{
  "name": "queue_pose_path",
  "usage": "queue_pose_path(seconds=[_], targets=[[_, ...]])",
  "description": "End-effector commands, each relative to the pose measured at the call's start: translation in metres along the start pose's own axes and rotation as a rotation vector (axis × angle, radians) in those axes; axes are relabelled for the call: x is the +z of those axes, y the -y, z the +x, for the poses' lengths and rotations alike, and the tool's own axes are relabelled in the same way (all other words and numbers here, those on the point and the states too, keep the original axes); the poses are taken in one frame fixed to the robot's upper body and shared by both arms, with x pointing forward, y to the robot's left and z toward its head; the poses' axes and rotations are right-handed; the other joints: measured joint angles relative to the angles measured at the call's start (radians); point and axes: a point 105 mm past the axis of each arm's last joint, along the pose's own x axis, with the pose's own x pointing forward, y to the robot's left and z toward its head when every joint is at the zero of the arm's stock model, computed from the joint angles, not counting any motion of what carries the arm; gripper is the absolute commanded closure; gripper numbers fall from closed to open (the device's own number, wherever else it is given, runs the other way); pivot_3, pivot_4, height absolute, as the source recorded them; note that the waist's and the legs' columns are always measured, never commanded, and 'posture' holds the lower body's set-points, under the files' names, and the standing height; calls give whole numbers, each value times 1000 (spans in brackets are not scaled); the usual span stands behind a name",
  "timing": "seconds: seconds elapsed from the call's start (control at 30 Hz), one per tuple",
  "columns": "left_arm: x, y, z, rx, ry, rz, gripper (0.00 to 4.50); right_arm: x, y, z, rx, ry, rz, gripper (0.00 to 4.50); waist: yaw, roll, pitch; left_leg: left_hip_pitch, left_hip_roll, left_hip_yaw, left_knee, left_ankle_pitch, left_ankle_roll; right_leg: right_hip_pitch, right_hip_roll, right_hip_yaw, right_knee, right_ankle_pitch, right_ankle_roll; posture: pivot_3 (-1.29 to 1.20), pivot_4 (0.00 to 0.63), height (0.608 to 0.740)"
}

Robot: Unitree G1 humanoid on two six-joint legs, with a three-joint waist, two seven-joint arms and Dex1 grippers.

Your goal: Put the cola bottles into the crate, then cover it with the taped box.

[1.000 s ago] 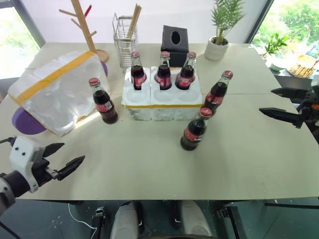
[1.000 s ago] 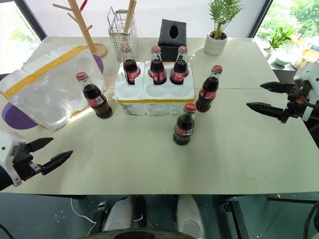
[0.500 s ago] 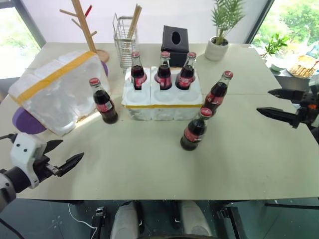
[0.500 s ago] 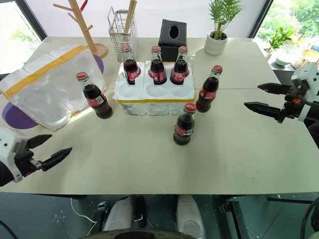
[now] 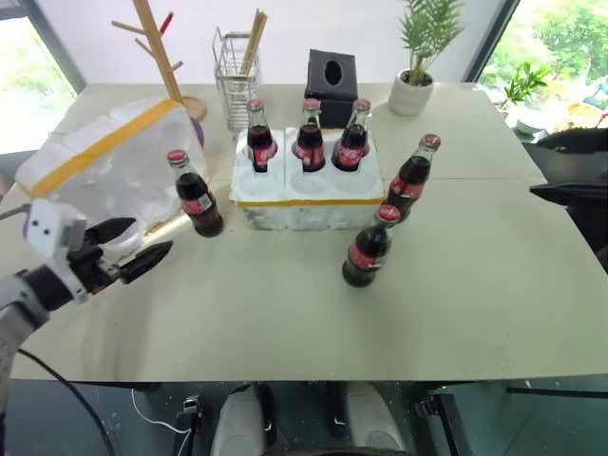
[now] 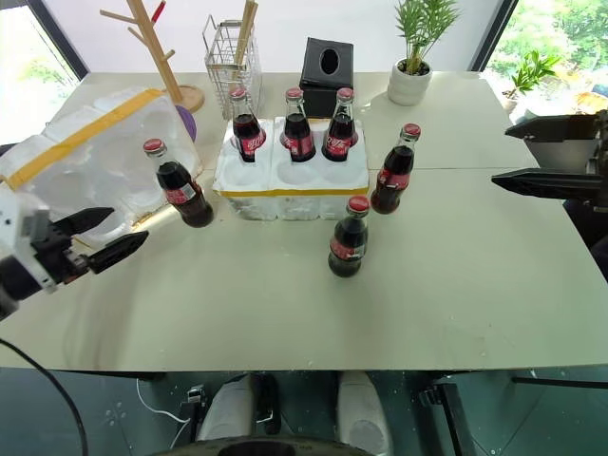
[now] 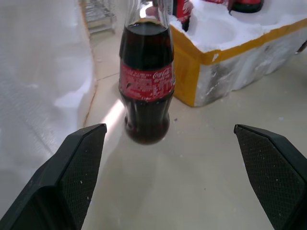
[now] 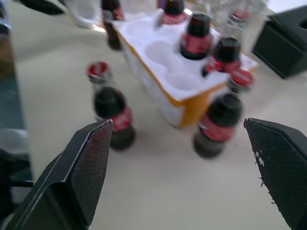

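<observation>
**Half the crate filled, both grippers spread wide**

Head view: three glass cola bottles fill the styrofoam crate's rear wells; loose ones stand at nine, three and five o'clock of it. The yellow-banded taped box lies tilted farther left.

Left wrist view: the left gripper, empty and wide, lines up on the left bottle.

Right wrist view: the right gripper, wide and empty, overlooks the crate's smooth round wells.

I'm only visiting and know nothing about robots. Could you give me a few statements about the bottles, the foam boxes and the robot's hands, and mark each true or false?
1. Three cola bottles stand in the crate. True.
2. All six bottles are packed. False: three stand on the table outside it.
3. The left gripper grips a bottle. False: its fingers are open, with the bottle beside the taped box ahead of them.
4. The taped box covers the crate. False: it lies beside it.
5. The right gripper holds nothing. True.
</observation>
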Motion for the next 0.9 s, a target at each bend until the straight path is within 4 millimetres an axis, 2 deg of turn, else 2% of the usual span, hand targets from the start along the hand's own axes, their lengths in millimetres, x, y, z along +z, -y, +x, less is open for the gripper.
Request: queue_pose_path(seconds=[0.03,0.17,0.27,0.5,0.77,0.87,0.9], targets=[[10,-5,14,-21,8,76,36,31,-22,3,75,59,-67,0,1,0,0,0,0,0,0,0,0,0,0,0,0,0,0,0,150,740],[13,-13,32,-18,17,119,36,42,-42,11,146,81,-86,0,3,0,0,-1,0,0,0,0,0,-1,0,0,-1,0,0,0,150,740],[15,-16,47,-26,31,134,36,44,-49,16,156,91,-99,0,4,0,0,-1,0,1,0,0,0,-1,0,0,-1,0,0,0,150,740],[7,-15,77,-65,21,136,36,43,-52,23,155,107,-95,0,4,-1,0,-1,0,0,0,0,0,0,0,0,0,1,1,0,150,740],[0,-22,93,-40,35,104,36,44,-52,26,140,132,-85,0,4,-1,0,-1,0,0,1,0,0,0,1,0,0,3,4,0,150,740],[2,-21,95,-60,43,102,854,41,-51,27,135,130,-80,0,4,-1,0,-1,0,0,1,0,0,0,1,0,1,3,4,0,150,740],[3,-21,95,-63,40,105,1330,41,-51,27,133,129,-79,0,4,-1,0,-1,0,0,1,0,0,0,0,0,1,3,4,0,150,740]])
